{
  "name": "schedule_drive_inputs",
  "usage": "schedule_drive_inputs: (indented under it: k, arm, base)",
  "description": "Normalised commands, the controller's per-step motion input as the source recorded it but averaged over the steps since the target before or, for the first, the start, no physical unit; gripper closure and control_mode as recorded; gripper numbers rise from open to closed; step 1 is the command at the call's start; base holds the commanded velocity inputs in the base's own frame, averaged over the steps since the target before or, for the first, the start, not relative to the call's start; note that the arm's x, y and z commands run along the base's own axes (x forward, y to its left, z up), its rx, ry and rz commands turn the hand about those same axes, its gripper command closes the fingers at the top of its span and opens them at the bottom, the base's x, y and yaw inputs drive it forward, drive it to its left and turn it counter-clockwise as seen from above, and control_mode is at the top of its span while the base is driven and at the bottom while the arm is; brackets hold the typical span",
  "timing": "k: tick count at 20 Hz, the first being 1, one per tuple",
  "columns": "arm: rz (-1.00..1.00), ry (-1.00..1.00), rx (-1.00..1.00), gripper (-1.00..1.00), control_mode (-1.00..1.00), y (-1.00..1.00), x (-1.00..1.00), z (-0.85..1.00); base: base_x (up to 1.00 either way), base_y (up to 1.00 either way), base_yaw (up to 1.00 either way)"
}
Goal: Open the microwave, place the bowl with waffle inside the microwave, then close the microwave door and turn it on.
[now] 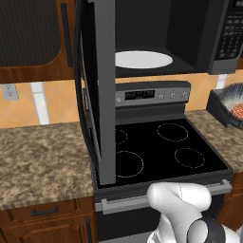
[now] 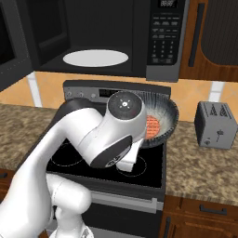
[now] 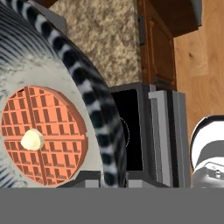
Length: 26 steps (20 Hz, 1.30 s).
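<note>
While the gripper (image 2: 139,151) is pinching the rim of the bowl (image 2: 162,118) with closed jaws, the rigid, probably slippery bowl is hanging above the stove (image 1: 161,147), the waffle (image 3: 43,135) lying flat inside; beyond, the microwave (image 2: 111,37) is standing open.

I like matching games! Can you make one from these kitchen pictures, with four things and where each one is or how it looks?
Things:
1. microwave door
2. waffle
3. turntable plate
4. toaster

Descriptions:
A. white and round, inside the microwave
B. swung wide open
C. grey, standing on the counter to the right of the stove
D. orange-brown, lying in the bowl with a pale dab on top

Pairs: 1-B, 2-D, 3-A, 4-C
</note>
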Motion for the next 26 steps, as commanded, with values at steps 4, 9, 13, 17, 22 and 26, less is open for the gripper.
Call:
schedule_drive_inputs:
  k: [4,9,13,17,22,26]
  arm:
    - [0.03,-0.10,0.00,1.00,-1.00,0.66,-0.22,0.52]
    - [0.00,-0.13,0.00,1.00,-1.00,0.52,-0.02,0.46]
    - [0.02,-0.13,0.00,1.00,-1.00,0.54,0.00,0.48]
    - [0.03,-0.12,0.00,1.00,-1.00,0.52,0.00,0.44]
    - [0.00,-0.09,0.00,1.00,-1.00,0.44,-0.02,0.40]
    - [0.04,-0.06,0.00,1.00,-1.00,0.38,0.10,0.23]
  base:
    - [0.00,0.00,0.00]
    - [0.00,0.00,0.00]
    - [0.00,0.00,0.00]
    - [0.00,0.00,0.00]
    - [0.00,0.00,0.00]
    - [0.00,0.00,0.00]
